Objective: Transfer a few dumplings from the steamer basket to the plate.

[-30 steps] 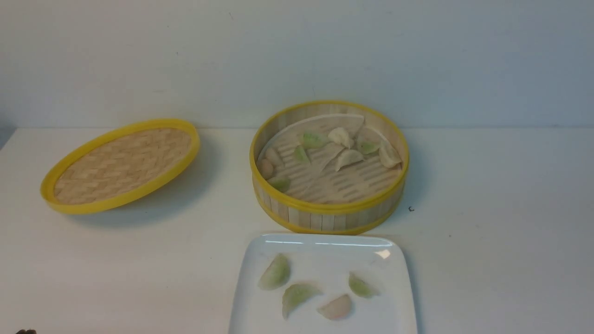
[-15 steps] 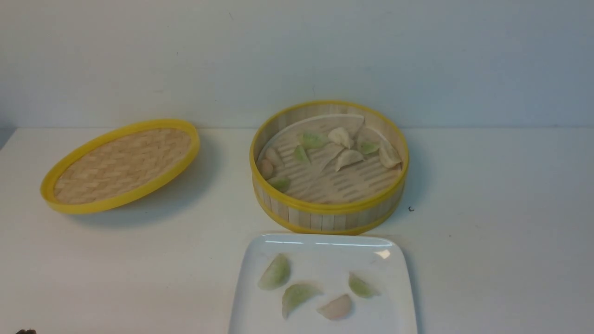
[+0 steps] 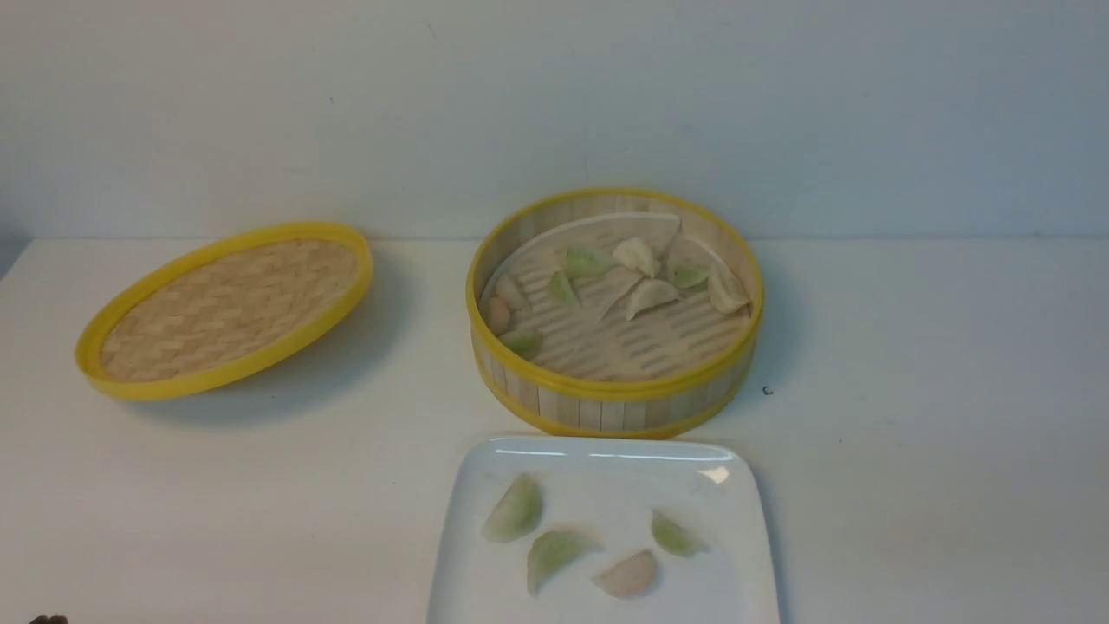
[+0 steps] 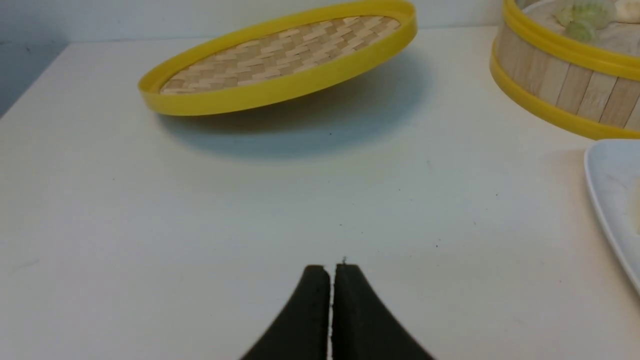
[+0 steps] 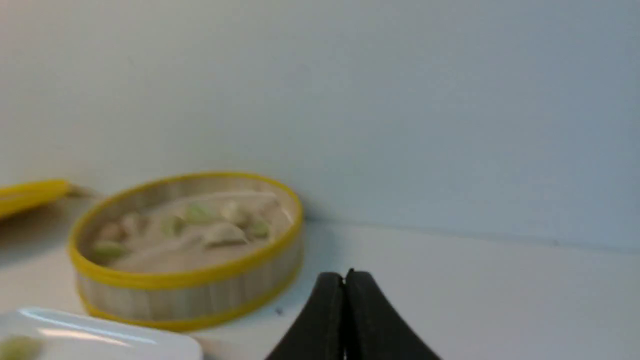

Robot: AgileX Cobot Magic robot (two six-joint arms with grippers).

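The steamer basket (image 3: 613, 394) stands mid-table with several dumplings (image 3: 650, 296) on its slatted floor. In front of it lies the white plate (image 3: 736, 555), carrying several dumplings (image 3: 515, 509), three pale green and one pinkish (image 3: 627, 575). My left gripper (image 4: 330, 270) hovers shut and empty over bare table, well left of the plate (image 4: 612, 200) and short of the lid. My right gripper (image 5: 344, 276) is shut and empty too, to the right of the basket (image 5: 190, 295) and back from it. Only a bit of the left arm shows in the front view, at the bottom left corner.
The shallow woven lid (image 3: 227, 305) with its yellow rim lies tilted at the back left, one edge raised off the table (image 3: 910, 364). A pale wall runs right behind the basket. The table's left edge (image 4: 30, 80) shows in the left wrist view.
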